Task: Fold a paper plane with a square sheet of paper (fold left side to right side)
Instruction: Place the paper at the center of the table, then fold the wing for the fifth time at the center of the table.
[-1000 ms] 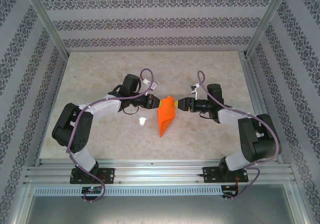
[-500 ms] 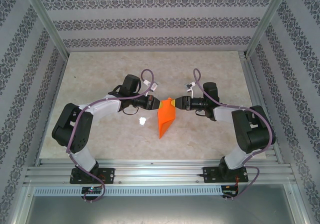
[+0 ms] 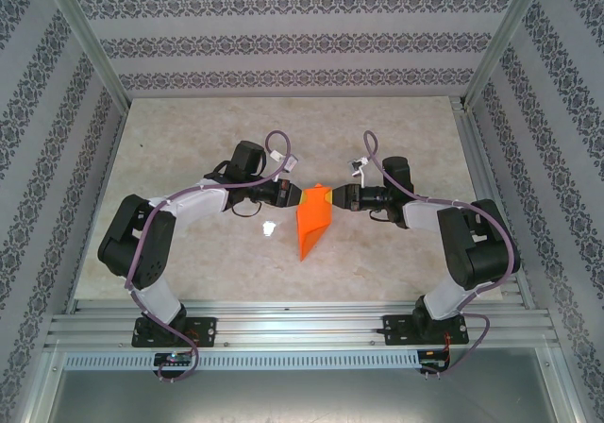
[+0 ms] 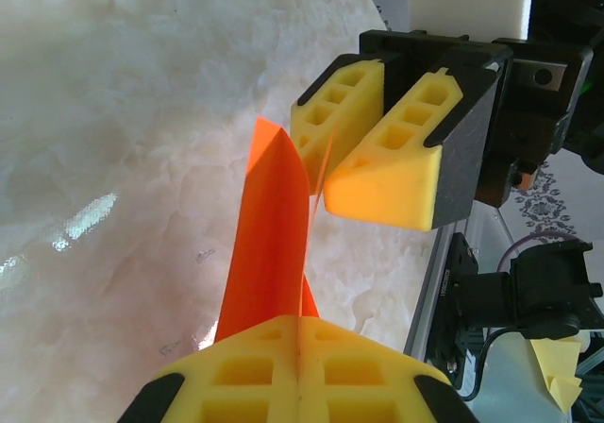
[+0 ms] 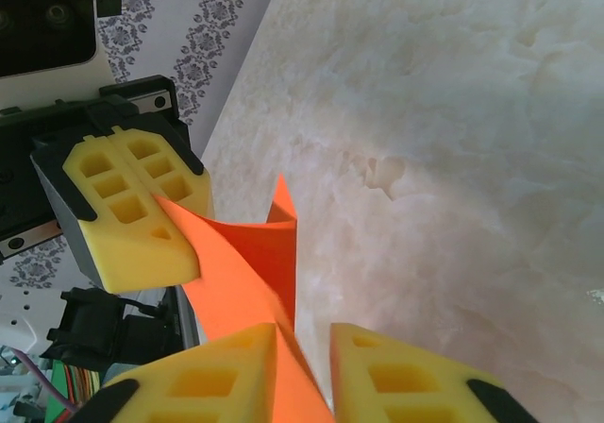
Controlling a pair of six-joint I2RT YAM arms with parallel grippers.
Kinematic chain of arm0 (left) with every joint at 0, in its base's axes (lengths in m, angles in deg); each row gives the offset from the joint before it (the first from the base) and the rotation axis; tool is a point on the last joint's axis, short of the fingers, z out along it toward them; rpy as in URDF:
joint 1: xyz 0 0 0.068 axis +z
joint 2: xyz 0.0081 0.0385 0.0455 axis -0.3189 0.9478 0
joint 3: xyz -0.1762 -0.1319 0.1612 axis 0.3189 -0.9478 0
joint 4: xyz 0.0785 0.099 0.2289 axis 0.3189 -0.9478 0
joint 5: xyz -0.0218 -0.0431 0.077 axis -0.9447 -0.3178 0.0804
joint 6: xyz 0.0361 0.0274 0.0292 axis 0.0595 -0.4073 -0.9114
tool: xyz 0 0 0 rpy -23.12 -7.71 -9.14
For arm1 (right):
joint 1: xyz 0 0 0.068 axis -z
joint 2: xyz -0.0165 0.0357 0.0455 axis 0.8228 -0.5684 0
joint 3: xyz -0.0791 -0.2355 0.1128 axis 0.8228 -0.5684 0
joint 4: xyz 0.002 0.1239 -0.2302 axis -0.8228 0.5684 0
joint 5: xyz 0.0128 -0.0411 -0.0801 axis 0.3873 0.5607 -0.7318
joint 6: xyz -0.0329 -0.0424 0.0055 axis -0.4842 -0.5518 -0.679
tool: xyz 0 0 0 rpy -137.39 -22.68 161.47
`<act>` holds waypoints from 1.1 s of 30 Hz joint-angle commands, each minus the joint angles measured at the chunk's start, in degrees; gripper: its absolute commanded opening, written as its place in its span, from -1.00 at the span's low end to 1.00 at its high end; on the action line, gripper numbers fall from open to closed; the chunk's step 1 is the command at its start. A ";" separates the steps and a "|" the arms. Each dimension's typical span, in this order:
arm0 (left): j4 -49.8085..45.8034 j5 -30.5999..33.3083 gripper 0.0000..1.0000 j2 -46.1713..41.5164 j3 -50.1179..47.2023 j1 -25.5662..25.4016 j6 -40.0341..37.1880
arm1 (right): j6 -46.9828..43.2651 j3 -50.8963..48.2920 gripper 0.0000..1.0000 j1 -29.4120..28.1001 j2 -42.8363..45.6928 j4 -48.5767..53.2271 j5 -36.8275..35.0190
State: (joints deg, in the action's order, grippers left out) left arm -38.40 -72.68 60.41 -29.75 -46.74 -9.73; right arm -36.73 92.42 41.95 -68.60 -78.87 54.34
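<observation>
The square sheet of paper (image 3: 314, 223), bright orange and folded into a pointed shape, hangs above the middle of the table with its tip toward the near edge. My left gripper (image 3: 300, 194) is shut on its upper left edge; in the left wrist view the paper (image 4: 274, 225) rises out of the closed fingers (image 4: 300, 324). My right gripper (image 3: 332, 196) meets the upper right edge. Its fingers (image 5: 302, 333) stand a little apart with the paper (image 5: 250, 262) lying against one finger. From the left wrist, the paper's edge sits in the right gripper's (image 4: 326, 182) narrow gap.
A small white glare of light shows on the marbled tabletop just left of the paper. Patterned walls and metal posts enclose the table, and an aluminium rail (image 3: 302, 329) runs along the near edge by the arm bases.
The right arm has moved left up to the paper, and its jaws have narrowed around the paper's right edge. The left gripper and the paper have stayed put.
</observation>
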 commanded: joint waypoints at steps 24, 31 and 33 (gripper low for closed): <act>-10.19 29.06 0.16 -17.54 -6.04 -5.41 -9.07 | 3.22 5.49 -1.00 -1.59 1.71 24.69 -14.78; -12.08 42.66 0.17 -18.71 -9.48 -19.95 -8.66 | 9.18 8.36 -1.00 -1.85 1.66 29.56 -17.25; -12.27 45.44 0.18 -16.96 -9.12 -23.29 -7.48 | 10.07 9.19 -1.00 -1.89 1.62 30.91 -17.77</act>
State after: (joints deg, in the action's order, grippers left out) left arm -48.74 -35.02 41.88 -38.69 -66.78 -17.25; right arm -29.56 99.30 40.69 -66.48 -50.98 38.51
